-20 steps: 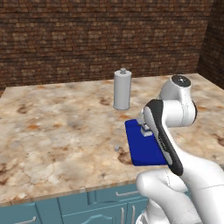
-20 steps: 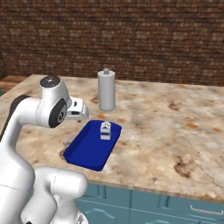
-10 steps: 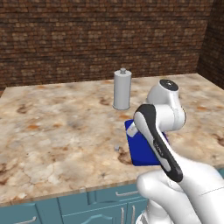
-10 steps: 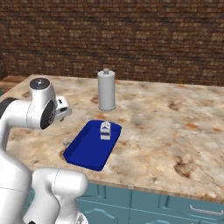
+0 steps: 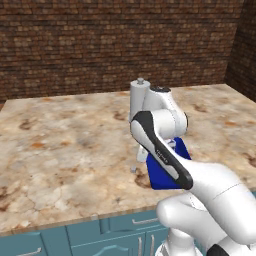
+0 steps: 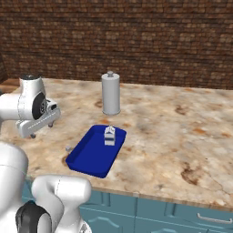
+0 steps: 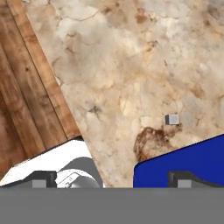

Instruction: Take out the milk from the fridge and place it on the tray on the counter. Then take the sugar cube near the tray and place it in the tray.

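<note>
The milk (image 6: 109, 135), a small white carton, stands upright in the far part of the blue tray (image 6: 91, 157) on the counter (image 6: 173, 132). The sugar cube (image 6: 68, 148) lies on the stone just left of the tray; it also shows in the left base view as the sugar cube (image 5: 133, 169) beside the tray (image 5: 157, 177). My gripper (image 6: 42, 130) hangs open and empty above the counter, left of the tray and the cube. Looking down from the hand, the gripper (image 7: 113, 179) has wide-apart tips, with the sugar cube (image 7: 172, 119) ahead and a tray (image 7: 188, 159) corner beside it. The fridge is out of view.
A tall grey canister (image 6: 110, 93) with a knob lid stands behind the tray. A brick wall (image 6: 136, 41) backs the counter. Teal cabinet fronts (image 6: 150, 214) run below its front edge, and the wooden floor (image 7: 26, 100) shows past that edge.
The arm has swung left, carrying the open gripper from beside the tray's far end to the counter left of the tray. The milk, tray and cube have stayed put.
</note>
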{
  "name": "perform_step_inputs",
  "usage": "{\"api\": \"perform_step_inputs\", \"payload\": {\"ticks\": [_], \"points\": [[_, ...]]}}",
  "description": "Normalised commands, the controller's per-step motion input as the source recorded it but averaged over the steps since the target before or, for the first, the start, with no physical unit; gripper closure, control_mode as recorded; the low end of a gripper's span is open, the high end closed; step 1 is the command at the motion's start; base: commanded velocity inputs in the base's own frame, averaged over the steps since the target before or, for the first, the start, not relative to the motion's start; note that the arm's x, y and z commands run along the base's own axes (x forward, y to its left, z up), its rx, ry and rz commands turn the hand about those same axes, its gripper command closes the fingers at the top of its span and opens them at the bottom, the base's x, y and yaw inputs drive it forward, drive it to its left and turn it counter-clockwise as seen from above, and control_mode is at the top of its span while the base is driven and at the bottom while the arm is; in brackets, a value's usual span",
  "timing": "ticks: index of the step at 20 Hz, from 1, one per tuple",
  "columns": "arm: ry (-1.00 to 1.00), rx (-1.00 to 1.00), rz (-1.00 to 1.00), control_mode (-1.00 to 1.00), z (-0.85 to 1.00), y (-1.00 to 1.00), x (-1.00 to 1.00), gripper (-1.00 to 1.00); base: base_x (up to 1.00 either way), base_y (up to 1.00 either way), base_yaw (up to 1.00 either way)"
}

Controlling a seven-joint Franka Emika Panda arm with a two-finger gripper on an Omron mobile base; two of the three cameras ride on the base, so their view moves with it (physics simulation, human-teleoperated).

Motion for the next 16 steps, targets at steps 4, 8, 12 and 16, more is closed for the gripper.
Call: {"api": "perform_step_inputs", "payload": {"ticks": [4,8,12,16], "points": [[0.11,-0.23,0.0,-1.0,-0.04,0.0,0.0,-1.0,0.0,0.0,0.0],[-0.01,-0.01,0.0,-1.0,-0.06,-0.08,0.0,-1.0,0.0,0.0,0.0],[-0.04,0.01,0.0,-1.0,-0.22,-0.08,0.0,-1.0,0.0,0.0,0.0],[-0.12,0.07,0.0,-1.0,-0.33,-0.17,0.0,-1.0,0.0,0.0,0.0]]}}
